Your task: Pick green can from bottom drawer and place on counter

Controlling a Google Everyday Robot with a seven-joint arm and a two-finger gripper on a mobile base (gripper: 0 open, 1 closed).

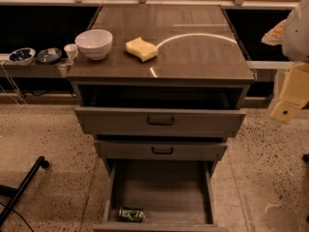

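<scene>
1. The tool [288,98] hangs at the right edge of the view, beside the cabinet and about level with the top drawer [161,121]. It is well apart from everything in the task. I cannot tell how far open it is, but it does not hold the can.
2. Nearest to it is the tabletop [203,57], dark and glossy. A yellow sponge [141,49] and a white bowl [94,43] sit on its left half, so the right half looks the easier place to set something down.
3. Below it, the top drawer and the middle drawer [161,150] each stand out a little. They overhang the back of the bottom drawer [164,187], which is pulled well out.
4. The green can [132,214] lies on its side in the front left corner of that drawer, its length along the front wall. I cannot tell whether it touches that wall.
5. As a judgement, the can is light, and stiff under a moderate squeeze though it would dent under a hard one. Its shiny round skin is slippery, and it is free to roll on the flat floor.
6. The likeliest hold is from above, across the middle of the barrel. The front wall leaves little room on that side, so gripping the 2 ends may suit better.
</scene>
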